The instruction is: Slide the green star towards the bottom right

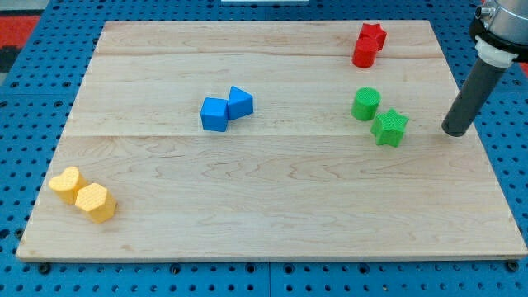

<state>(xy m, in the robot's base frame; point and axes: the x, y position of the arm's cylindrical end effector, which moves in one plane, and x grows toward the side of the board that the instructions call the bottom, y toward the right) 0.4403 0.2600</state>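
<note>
The green star [389, 128] lies on the wooden board [272, 206] at the view's right, just below and right of a green cylinder [365, 104]. My tip [453, 132] rests on the board to the right of the green star, apart from it by a clear gap. The dark rod rises up and to the right towards the view's top right corner.
A red star [372, 35] and a red block [364, 54] sit together near the top right. Two blue blocks [227, 109] touch near the board's middle. Two yellow blocks [82, 195] lie at the bottom left. The board's right edge runs close to my tip.
</note>
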